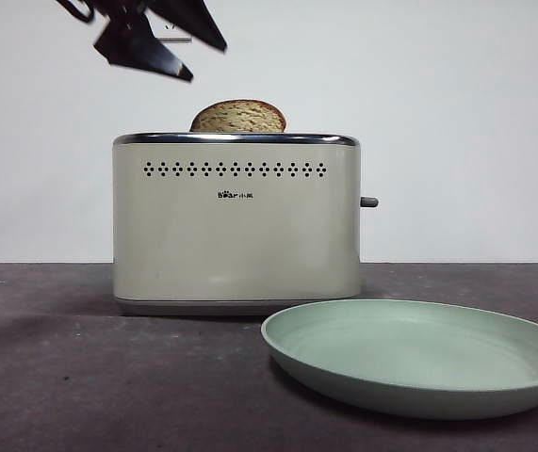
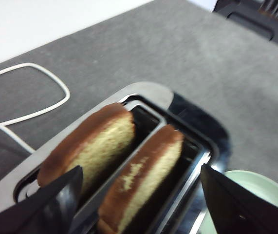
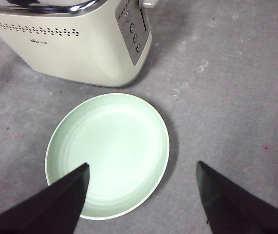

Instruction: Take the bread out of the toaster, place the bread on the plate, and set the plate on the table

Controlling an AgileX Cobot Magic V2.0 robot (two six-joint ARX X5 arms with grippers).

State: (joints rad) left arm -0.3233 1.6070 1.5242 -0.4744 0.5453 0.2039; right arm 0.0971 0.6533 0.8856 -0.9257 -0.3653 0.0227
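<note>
The cream toaster (image 1: 236,221) stands on the table (image 1: 52,377). Two toast slices stand in its slots. The bread (image 2: 146,170), with the darker crust, is in the slot nearer the plate; a second slice (image 2: 92,146) is in the other slot. In the front view one domed top (image 1: 238,116) shows above the rim. My left gripper (image 2: 141,169) is open above the slots, touching nothing; it shows at the front view's top left (image 1: 146,42). The mint-green plate (image 1: 419,363) lies on the table beside the toaster. My right gripper (image 3: 142,165) is open above the plate (image 3: 109,146), holding nothing.
The toaster's lever (image 1: 369,201) sticks out on its right side, above a panel of round buttons (image 3: 134,34). A white cable (image 2: 31,92) loops on the table behind the toaster. A black object (image 2: 255,19) sits at the table's far edge.
</note>
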